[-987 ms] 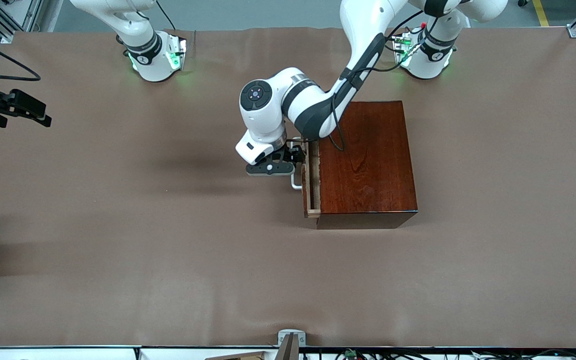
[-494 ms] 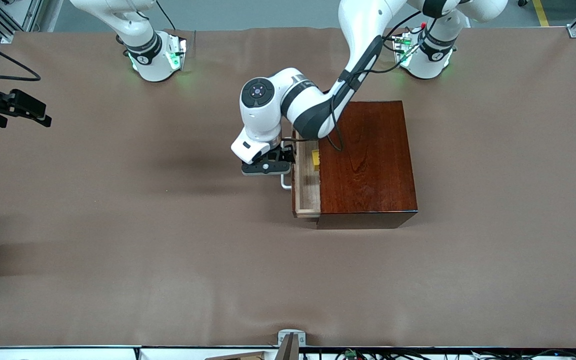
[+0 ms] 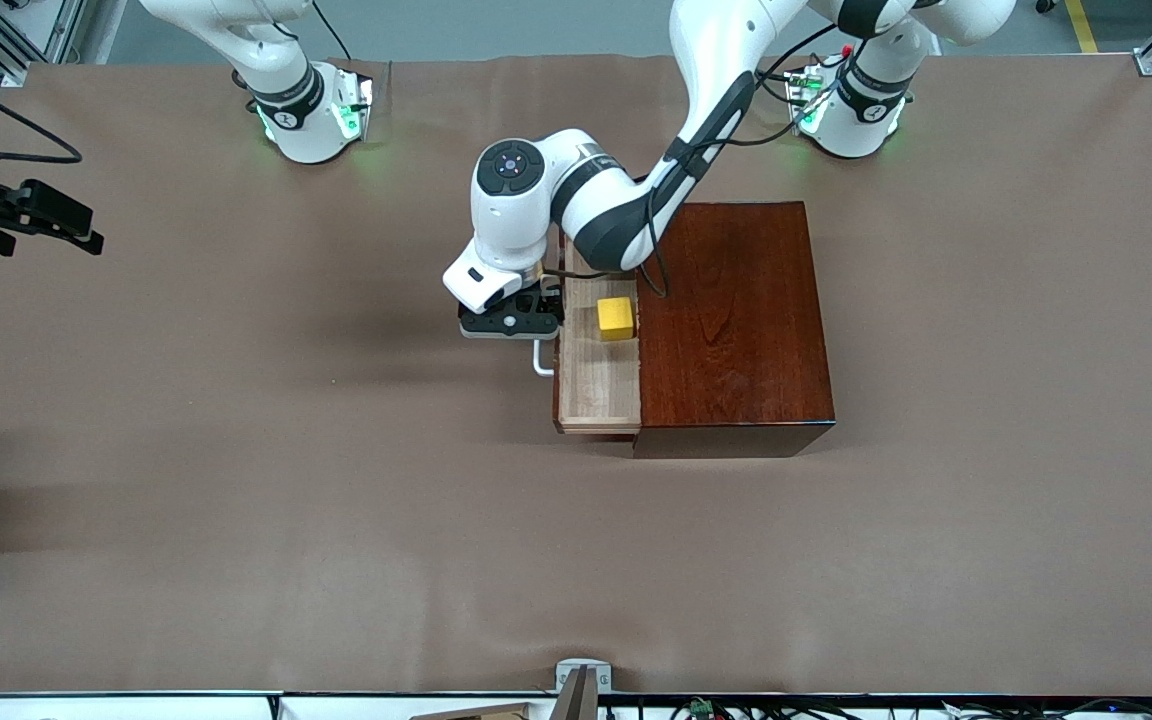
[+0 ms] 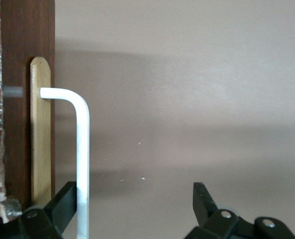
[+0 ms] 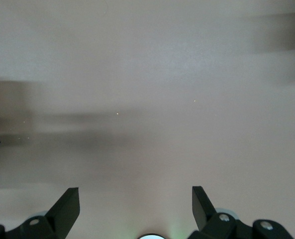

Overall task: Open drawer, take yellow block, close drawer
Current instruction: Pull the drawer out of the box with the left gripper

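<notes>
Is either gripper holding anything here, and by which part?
Neither clamps anything. The left gripper is open, one finger hooked against the drawer's white handle without pinching it. The right gripper is open over bare table, waiting.

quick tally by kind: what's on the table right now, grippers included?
Dark wooden box: 1
Drawer, partly pulled out, with white loop handle: 1
Yellow block, in the drawer: 1
Grippers: 2, left gripper hooked open around the handle, right gripper open over bare table
Total: 5
</notes>
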Robot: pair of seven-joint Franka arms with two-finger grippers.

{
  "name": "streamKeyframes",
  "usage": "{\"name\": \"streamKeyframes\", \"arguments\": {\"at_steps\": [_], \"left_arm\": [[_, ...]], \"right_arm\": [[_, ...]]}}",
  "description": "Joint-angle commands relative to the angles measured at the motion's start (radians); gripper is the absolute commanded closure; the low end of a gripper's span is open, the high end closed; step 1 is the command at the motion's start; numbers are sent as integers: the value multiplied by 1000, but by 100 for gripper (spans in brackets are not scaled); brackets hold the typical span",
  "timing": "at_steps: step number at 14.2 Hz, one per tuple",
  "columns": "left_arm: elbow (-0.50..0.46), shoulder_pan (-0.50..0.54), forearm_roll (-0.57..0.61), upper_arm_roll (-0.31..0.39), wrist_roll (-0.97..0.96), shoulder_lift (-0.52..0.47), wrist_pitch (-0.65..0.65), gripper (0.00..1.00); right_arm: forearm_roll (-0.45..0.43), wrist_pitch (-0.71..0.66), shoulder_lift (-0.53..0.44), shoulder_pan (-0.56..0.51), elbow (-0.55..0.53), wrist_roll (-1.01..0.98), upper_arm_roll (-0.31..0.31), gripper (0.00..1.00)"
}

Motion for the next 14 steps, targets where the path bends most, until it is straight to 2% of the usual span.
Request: {"name": "streamKeyframes", "arguments": {"at_steps": [1,12,14], "left_arm": [[30,-9,-54,-43,-21,27,92,0],[42,-10,-70,-119,-59,38,275,0],[39,-10,-70,-123,-64,33,277,0]], "right_arm": [[13,-11,8,-20,13,-11,12,0],[13,-9,8,-20,13,-11,12,0],[13,-9,8,-20,13,-11,12,0]]}}
